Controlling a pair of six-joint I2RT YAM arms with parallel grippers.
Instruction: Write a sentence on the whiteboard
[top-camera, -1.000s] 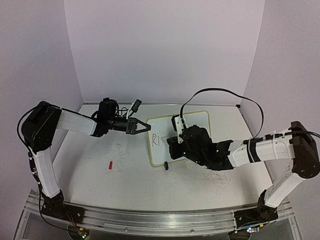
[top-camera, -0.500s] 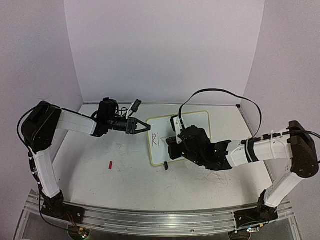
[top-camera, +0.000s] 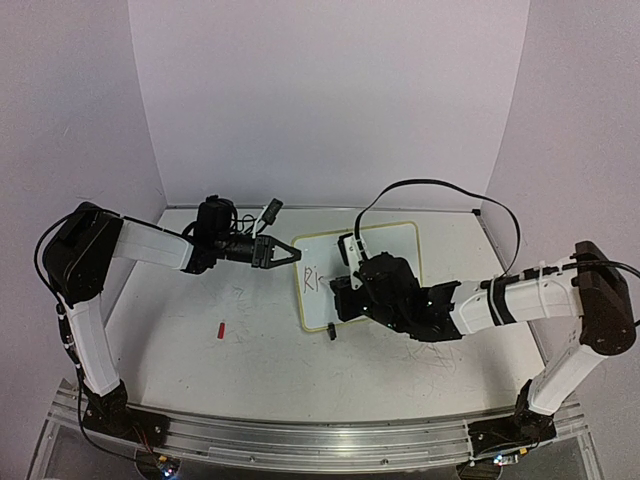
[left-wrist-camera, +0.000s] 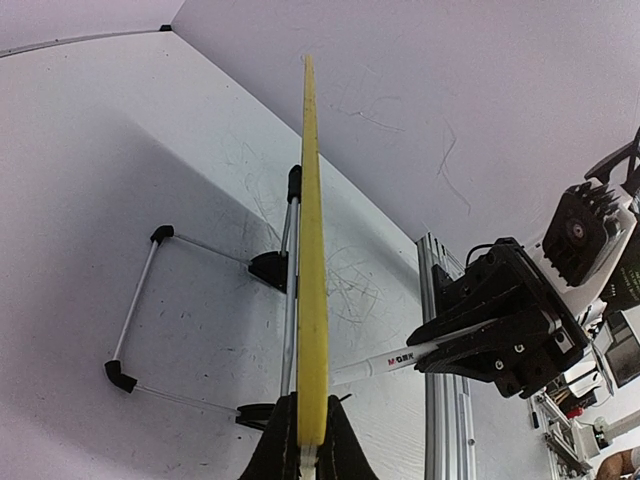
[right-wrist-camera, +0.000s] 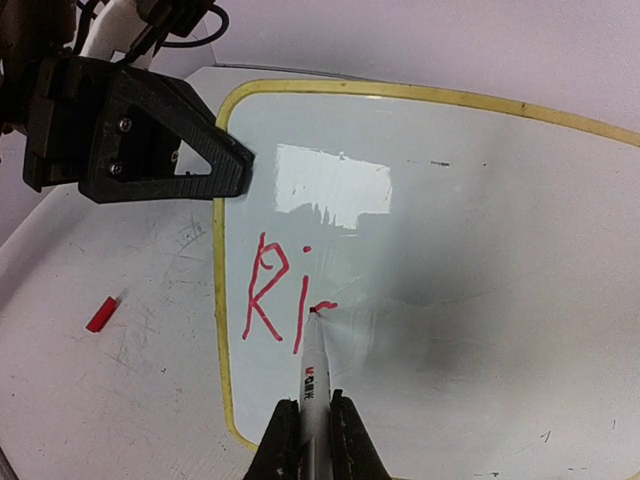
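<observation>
My left arm (top-camera: 150, 243) and right arm (top-camera: 520, 295) in white shells with black joints, black triangular jaws dotted with small screws, thin black cable (top-camera: 450, 183) looping above my right wrist

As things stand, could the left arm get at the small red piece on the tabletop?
Probably not yet: the left gripper is clamped on the rim of the whiteboard. Nothing blocks the red piece itself.
</observation>
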